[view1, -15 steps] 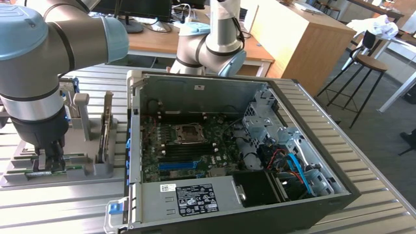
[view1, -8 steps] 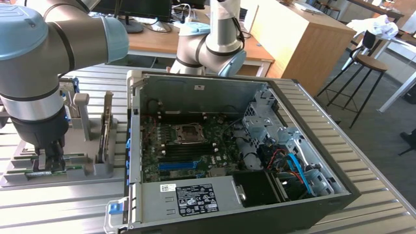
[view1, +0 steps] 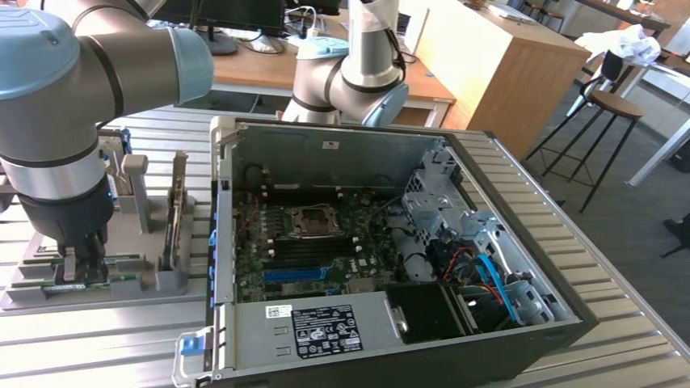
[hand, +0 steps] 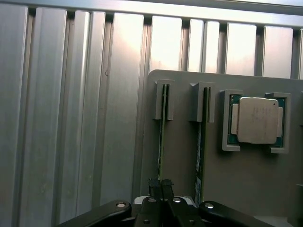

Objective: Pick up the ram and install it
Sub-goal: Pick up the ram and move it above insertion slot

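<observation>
The ram [hand: 161,127] is a thin green stick standing on edge in a slot of the grey holder [hand: 246,179]. My gripper [hand: 160,185] is shut on its middle, with the black fingers pressed together on the board. A look-alike green stick [hand: 200,142] stands in the neighbouring slot, untouched. In the exterior view my gripper [view1: 77,271] reaches straight down into the grey holder [view1: 161,279] at the exterior view's left, beside the open computer case [view1: 518,356].
A square silver CPU chip [hand: 257,120] sits in its own pocket of the holder. Inside the case lies the motherboard, with its CPU socket [view1: 313,220] and dark memory slots [view1: 323,244]. A second robot arm [view1: 361,81] stands behind the case. Everything rests on a ribbed metal table [hand: 71,118].
</observation>
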`<state>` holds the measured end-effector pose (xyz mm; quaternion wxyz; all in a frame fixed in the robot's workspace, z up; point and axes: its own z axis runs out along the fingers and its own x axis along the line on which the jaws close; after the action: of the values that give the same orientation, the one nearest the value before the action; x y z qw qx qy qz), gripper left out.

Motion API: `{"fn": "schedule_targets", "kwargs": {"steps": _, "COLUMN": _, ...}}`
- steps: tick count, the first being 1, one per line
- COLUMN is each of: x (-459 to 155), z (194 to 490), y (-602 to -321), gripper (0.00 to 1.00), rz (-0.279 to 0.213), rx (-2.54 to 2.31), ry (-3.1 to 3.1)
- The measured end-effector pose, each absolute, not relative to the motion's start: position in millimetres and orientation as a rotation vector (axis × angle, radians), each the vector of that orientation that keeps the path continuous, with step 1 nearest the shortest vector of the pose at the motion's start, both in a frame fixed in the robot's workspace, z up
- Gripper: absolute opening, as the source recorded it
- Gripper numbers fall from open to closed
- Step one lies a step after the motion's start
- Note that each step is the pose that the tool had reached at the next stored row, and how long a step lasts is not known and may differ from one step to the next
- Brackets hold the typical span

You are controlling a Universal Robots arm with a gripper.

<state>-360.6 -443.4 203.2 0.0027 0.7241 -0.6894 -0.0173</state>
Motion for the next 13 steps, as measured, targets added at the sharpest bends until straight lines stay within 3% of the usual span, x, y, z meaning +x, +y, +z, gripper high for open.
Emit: {"fn": "schedule_targets", "kwargs": {"steps": 13, "x": -360.6, "z": 221.5, "y": -443.4, "gripper": 0.11, "rz": -0.054, "rx": 2.271, "ry": -2.162}}
